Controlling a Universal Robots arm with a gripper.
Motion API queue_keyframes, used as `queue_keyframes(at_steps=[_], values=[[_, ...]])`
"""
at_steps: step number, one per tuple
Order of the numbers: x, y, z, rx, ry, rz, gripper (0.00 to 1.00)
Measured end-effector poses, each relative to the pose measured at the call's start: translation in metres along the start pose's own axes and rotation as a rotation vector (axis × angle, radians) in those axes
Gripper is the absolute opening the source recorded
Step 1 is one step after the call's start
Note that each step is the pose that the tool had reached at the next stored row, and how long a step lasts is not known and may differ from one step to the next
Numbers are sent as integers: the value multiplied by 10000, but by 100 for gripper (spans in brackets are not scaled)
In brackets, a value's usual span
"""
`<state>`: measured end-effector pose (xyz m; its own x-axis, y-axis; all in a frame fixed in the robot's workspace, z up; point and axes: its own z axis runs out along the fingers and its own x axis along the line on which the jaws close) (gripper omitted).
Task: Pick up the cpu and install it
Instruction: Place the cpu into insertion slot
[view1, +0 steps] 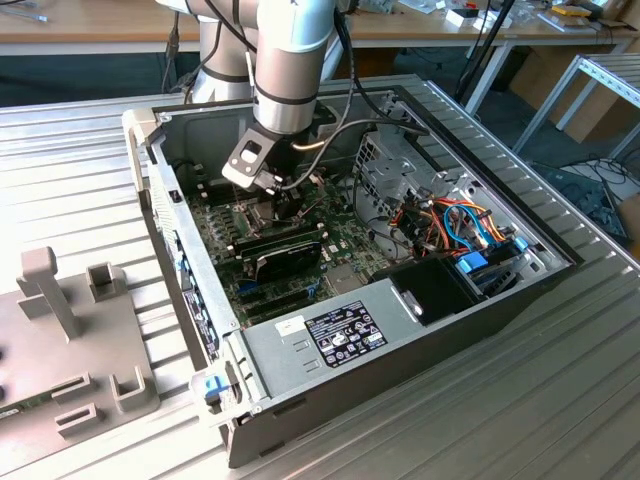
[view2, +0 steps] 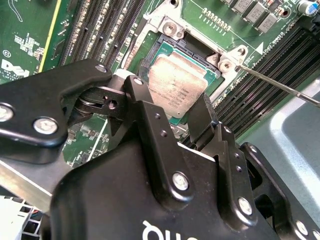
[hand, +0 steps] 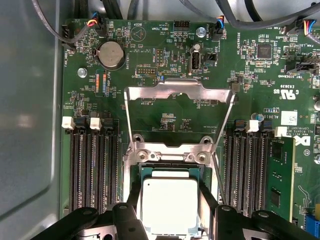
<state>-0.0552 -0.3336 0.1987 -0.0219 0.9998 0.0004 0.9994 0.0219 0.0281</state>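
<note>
The cpu (hand: 169, 205) is a small square chip with a dull silver top (view2: 177, 82). It sits at the open socket (hand: 170, 156) on the green motherboard (hand: 150, 120), and whether it is fully seated cannot be told. My gripper (hand: 170, 192) is down inside the computer case (view1: 285, 205), with one black finger (view2: 142, 95) against each of two opposite sides of the chip, shut on it. The hinged metal socket frame (hand: 180, 92) is flipped open beyond the socket. Its thin lever (view2: 280, 85) stands free beside it.
Memory slots (hand: 92, 170) flank the socket on both sides. A black expansion card (view1: 285, 255) lies just in front of the gripper, a power supply (view1: 340, 335) nearer still. Coloured cables (view1: 450, 225) fill the case at the exterior view's right. A grey fixture (view1: 60, 300) stands outside the case.
</note>
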Motion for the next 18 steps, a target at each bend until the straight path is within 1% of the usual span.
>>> queue_keyframes(at_steps=[6,18], values=[[0,-1,12,1,-5,0,55],[0,0,15,0,-4,0,55]])
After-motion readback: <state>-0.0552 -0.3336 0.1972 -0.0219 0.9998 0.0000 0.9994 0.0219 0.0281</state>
